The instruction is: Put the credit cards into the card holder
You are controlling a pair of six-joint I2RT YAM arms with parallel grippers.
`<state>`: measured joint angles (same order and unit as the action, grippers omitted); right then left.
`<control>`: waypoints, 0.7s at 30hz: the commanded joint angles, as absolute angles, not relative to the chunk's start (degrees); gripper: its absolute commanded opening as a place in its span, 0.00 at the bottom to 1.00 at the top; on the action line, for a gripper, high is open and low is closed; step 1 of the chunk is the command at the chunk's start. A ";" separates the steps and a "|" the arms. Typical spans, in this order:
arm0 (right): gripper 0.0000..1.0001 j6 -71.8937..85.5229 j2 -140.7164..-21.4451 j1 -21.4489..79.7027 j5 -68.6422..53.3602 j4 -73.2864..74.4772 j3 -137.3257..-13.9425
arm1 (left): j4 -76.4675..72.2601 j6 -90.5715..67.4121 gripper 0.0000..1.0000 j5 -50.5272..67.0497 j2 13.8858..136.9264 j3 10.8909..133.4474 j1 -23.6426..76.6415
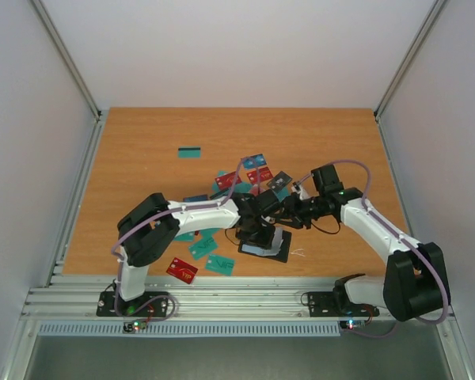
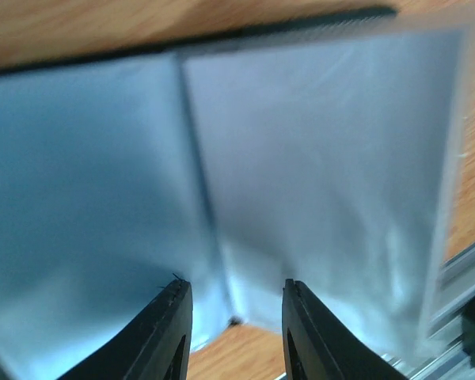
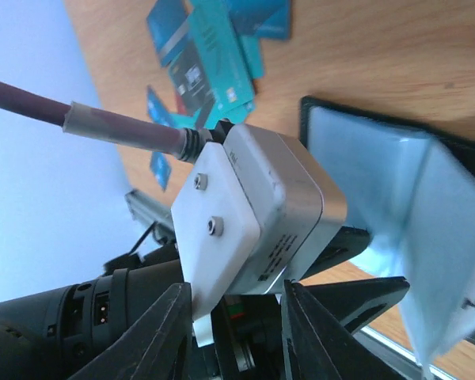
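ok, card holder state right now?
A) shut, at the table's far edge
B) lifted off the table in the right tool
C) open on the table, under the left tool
C: the card holder lies open with its pale inner pockets facing up, and the left tool is directly over it.

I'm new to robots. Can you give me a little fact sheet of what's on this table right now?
Surface: wooden table
Card holder: lying open, pale lining up
Credit cards: loose beside the holder; teal, red, blue, dark
Lone teal card: apart, far side
Left gripper: fingers apart, over the holder's lining
Right gripper: fingers apart, facing the left arm's wrist camera
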<state>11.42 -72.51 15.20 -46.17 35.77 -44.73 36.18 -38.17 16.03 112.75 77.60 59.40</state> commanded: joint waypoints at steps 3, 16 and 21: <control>0.31 19.04 -77.79 15.14 -52.91 21.73 -39.44 | 36.28 -39.67 0.34 12.64 102.39 71.99 59.59; 0.29 17.94 -86.93 15.12 -56.27 14.96 -34.19 | 58.28 -54.96 0.67 -1.05 79.92 59.76 59.59; 0.28 17.34 -89.12 15.12 -56.84 14.60 -34.41 | 65.96 -66.02 0.86 -5.87 71.18 53.78 59.55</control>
<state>18.00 -87.74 15.09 -56.45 15.79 -33.80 55.94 -54.63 0.36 75.20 58.11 59.64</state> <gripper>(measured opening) 0.284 0.816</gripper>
